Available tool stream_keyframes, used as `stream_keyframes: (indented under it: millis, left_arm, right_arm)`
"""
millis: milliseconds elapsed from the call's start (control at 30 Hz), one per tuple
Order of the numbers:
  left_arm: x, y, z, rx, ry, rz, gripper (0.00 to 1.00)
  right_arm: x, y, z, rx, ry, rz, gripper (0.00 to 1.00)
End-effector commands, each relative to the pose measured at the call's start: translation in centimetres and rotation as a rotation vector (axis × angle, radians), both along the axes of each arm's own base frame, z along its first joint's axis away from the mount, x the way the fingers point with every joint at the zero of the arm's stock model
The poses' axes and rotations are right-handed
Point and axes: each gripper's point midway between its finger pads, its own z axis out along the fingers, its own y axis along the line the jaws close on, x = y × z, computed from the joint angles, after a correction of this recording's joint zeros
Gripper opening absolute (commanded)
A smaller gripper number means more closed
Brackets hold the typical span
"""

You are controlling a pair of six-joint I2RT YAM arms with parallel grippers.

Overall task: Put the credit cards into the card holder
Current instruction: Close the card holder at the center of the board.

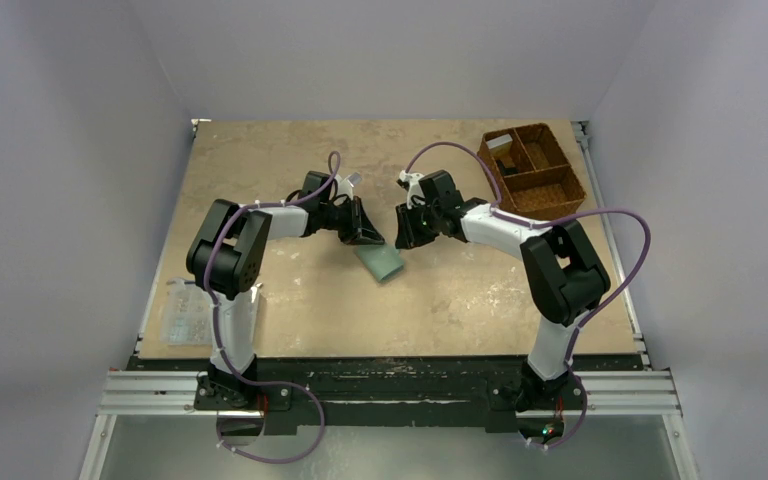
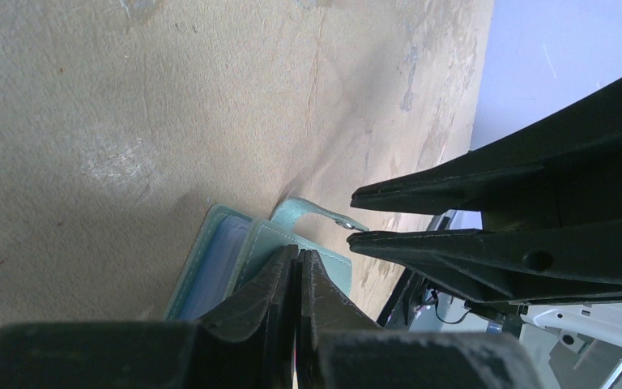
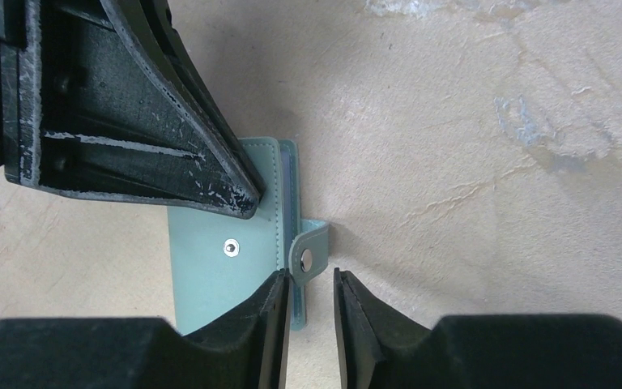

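Quick rundown: the card holder [image 1: 382, 263] lay flat on the table [image 1: 480, 300], roughly mid-table, right under where both arms met. Pale teal side up, w/ a small metal stud [image 3: 229, 247] showing on that face and the strap tab [image 3: 308, 258] curling up off its edge.

The left gripper [image 2: 298, 258] had its jaws squeezed nearly together, just a hairline slit btwn them, tips down on the holder near its layered edge. Couldn't tell if it actually pinched a layer or was only pressing on it, tbh.

The right gripper [image 3: 309, 277] was open a little, narrow gap, and the strap tab sat right at the mouth of that gap, not clamped afaict.

No cards I could make out for sure.

Other stuff: a brown woven basket [image 1: 535, 172] at the far right corner, and a clear plastic box [image 1: 185, 318] at the left edge nr the left arm's base, both well apart from the holder.
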Motion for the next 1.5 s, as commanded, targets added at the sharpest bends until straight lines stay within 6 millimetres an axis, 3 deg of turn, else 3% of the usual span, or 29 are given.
stream_keyframes:
  millis: [0,267,500,967,1267,1367,1467]
  left_arm:
    - [-3.7,1.5,-5.3,0.153,0.133,-0.023,0.00]
    - [-3.8,1.5,-5.3,0.152,0.132,-0.026,0.00]
    - [-3.8,1.4,-5.2,0.150,0.131,-0.027,0.00]
    - [-3.9,1.3,-5.3,0.149,0.134,-0.031,0.00]
    - [-3.9,1.3,-5.2,0.147,0.132,-0.032,0.00]
    - [-3.9,1.3,-5.2,0.146,0.132,-0.032,0.00]
    - [-4.0,1.3,-5.3,0.148,0.134,-0.032,0.00]
  right_arm:
    - [1.2,0.4,3.1,0.019,-0.083,0.003,0.34]
    - [1.6,1.3,3.5,0.056,-0.092,0.017,0.32]
    - [1.4,2.0,3.2,0.079,-0.065,0.044,0.21]
    - [1.5,2.0,2.4,0.062,-0.049,0.047,0.27]
    - [1.5,2.0,2.0,0.055,-0.040,0.051,0.22]
    - [1.5,1.9,1.8,0.050,-0.035,0.048,0.28]
    - [1.5,1.9,1.5,0.047,-0.030,0.049,0.27]
